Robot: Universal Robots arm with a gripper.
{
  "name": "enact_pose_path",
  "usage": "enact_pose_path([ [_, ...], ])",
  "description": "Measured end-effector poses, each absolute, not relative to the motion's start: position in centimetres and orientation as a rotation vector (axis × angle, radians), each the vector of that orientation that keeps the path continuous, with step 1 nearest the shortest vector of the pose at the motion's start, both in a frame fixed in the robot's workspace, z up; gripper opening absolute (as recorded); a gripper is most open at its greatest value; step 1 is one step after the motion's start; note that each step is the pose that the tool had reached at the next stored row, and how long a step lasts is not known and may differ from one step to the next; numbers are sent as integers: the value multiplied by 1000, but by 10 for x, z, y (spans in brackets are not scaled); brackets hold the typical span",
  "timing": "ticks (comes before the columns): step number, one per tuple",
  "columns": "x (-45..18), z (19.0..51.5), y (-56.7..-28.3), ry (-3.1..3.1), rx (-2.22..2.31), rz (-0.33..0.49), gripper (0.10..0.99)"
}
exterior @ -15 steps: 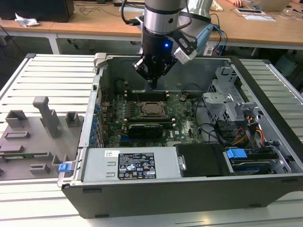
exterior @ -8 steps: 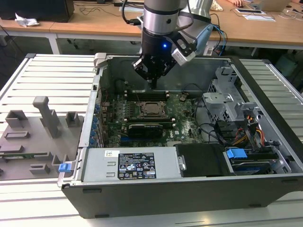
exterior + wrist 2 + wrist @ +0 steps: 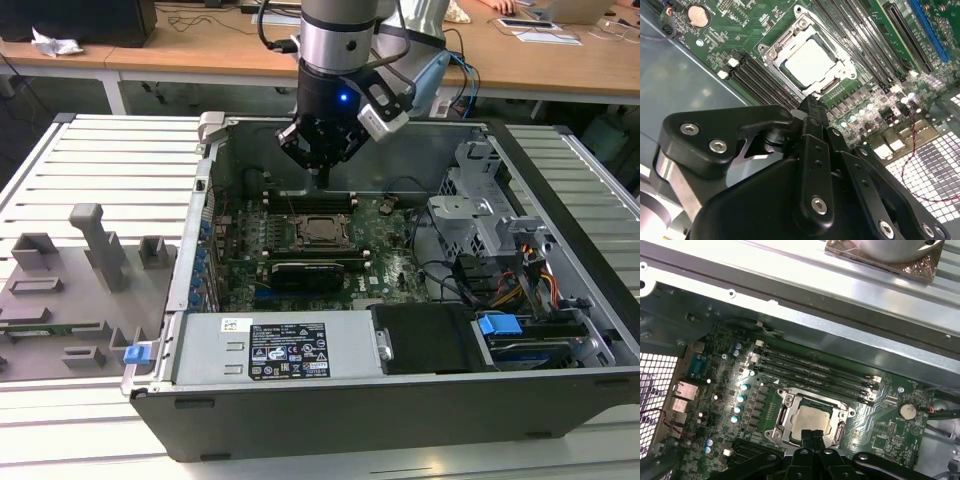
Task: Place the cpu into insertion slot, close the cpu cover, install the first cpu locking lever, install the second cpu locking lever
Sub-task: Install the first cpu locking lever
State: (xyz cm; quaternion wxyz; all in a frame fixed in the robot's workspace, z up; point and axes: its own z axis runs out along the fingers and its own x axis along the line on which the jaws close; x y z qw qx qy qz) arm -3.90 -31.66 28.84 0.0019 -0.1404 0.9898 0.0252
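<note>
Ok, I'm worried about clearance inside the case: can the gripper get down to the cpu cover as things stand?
Probably yes. The gripper, shut, hangs above the cpu cover and nothing lies between them; the memory slots beside it sit low, and the case is open on top.

Straight down over the insertion slot it's wide open. The pincer hangs right above it, tips pinched together. Tight bits: 4 memory slots between socket and case wall, a black card on the opposite side, and the drive cage toward the exterior view's right.
</note>
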Motion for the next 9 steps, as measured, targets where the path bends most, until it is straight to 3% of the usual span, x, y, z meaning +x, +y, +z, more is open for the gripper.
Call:
enact_pose_path([
  [9,-61,288,-317,3107,-429,80,106],
])
